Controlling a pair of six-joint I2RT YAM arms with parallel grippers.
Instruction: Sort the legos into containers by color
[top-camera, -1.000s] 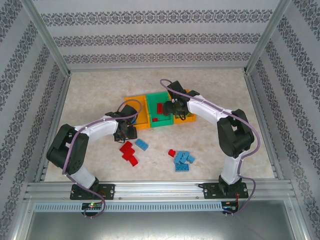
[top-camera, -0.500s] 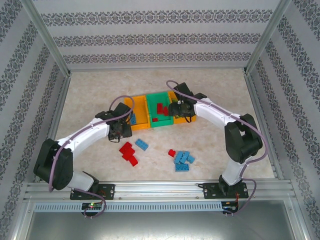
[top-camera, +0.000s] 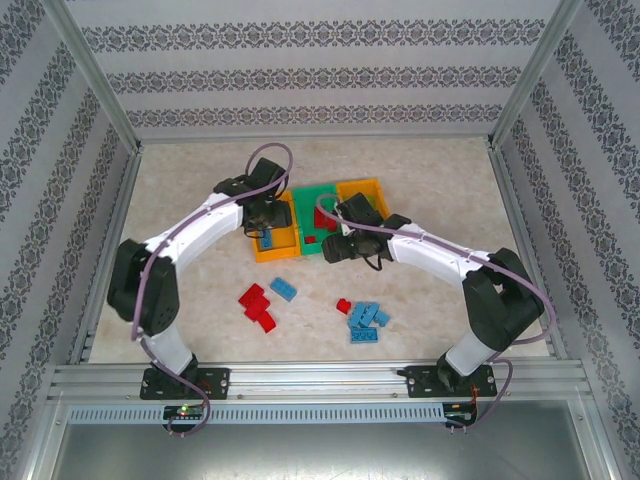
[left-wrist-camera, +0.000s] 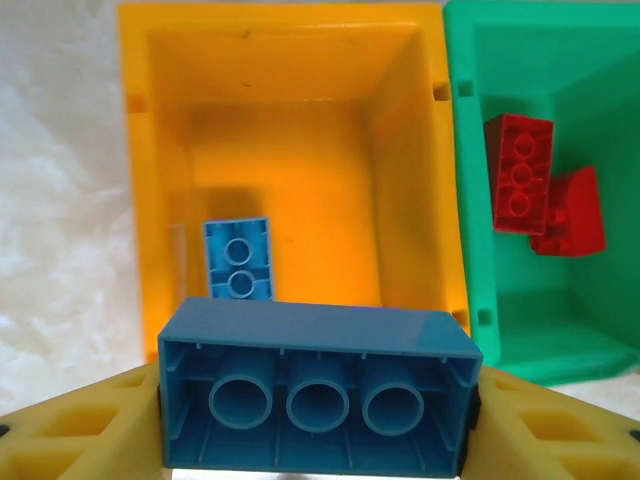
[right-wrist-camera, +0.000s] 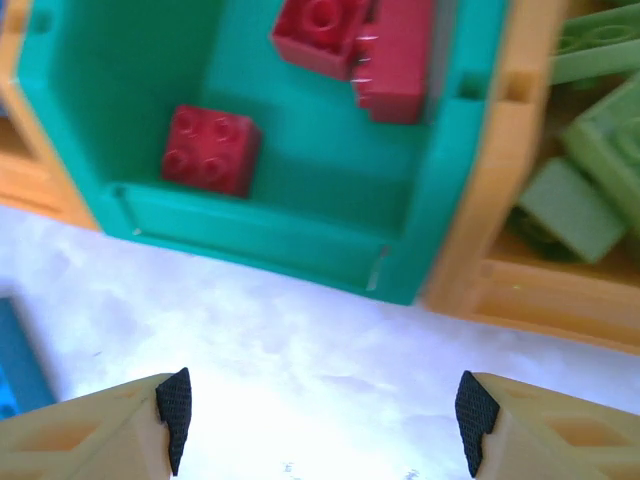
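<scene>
Containers of plastic, 3 small open-top rectangular bins joined in a row, sit around the middle of the pale marbled table (top-camera: 200, 180), slightly toward its far edge. They are the left orange bin (left-wrist-camera: 300, 60), the green bin (top-camera: 303, 222) and the right orange bin (top-camera: 372, 186).

The left gripper (top-camera: 265, 215) hangs over the left orange bin. Its yellow fingers (left-wrist-camera: 85, 435) are clamped on the 2 ends of a large blue studded plastic brick (left-wrist-camera: 318, 400), whose hollow underside faces the wrist camera, above the bin's middle. A blue brick (left-wrist-camera: 238, 258) lies flat on that bin's floor, close to its left wall.

The green bin holds 3 red plastic bricks. There is 1 square 4-stud red brick (right-wrist-camera: 212, 150) by the near wall, and a pair of red bricks (right-wrist-camera: 360, 45) touching each other at the far side.

The right gripper (right-wrist-camera: 325, 410) is spread wide with nothing between its black pads (right-wrist-camera: 175, 405), over bare table just on the near side of the green bin. Light green bricks (right-wrist-camera: 590, 170) lie piled in the right orange bin.

Between the bins and the table's near edge lie loose legos. On the left is a cluster of red bricks (top-camera: 258, 305), with a single blue brick (top-camera: 283, 290) just beside it. Further right is 1 tiny red brick (top-camera: 343, 305), next to a cluster of blue bricks (top-camera: 366, 320).
</scene>
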